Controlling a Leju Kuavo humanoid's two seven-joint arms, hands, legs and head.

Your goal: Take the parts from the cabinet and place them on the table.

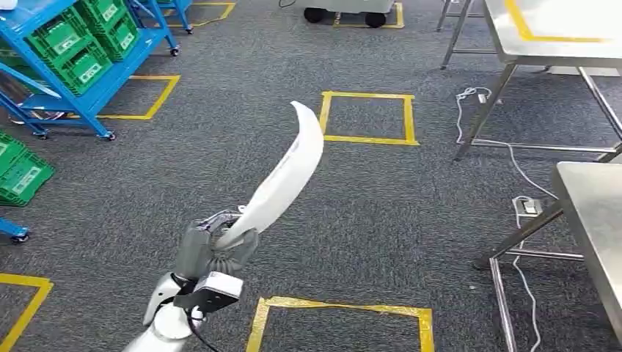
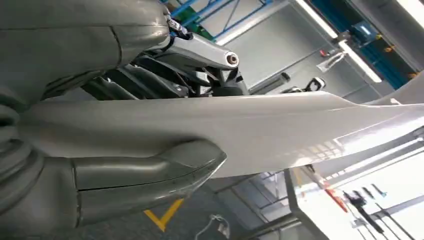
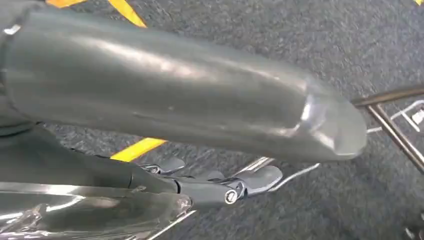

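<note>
From the head view, the left hand [image 1: 213, 246] grips the lower end of a long, curved white part [image 1: 282, 180], its fingers wrapped around it. The part's long axis runs diagonally, rising from the hand up and away to the right, and its pointed tip curls back toward the left at the far end. It is held in the air above grey carpet [image 1: 220, 169] marked with yellow tape squares [image 1: 369, 117]. A blue rack [image 1: 81, 66] holding green crates [image 1: 81, 70] stands at the far left. Two steel surfaces lie to the right: the nearer surface [image 1: 595, 220] at the picture's right edge, and a farther surface [image 1: 557, 29] with a yellow tape line on it. A white cable [image 1: 506, 158] trails across the floor between their legs.

In the left wrist view, the left hand [image 2: 125, 100] clamps the white part [image 2: 260, 130] between its thick grey thumb [image 2: 150, 175] on one face and its darker fingers [image 2: 165, 80] on the other. The part stretches lengthwise away from the hand, broad and glossy.

In the right wrist view, the right hand [image 3: 200, 145] hangs over the carpet with nothing in it, its thumb [image 3: 190, 95] straight out and its dark fingers [image 3: 250, 182] extended, apart from the thumb.
</note>
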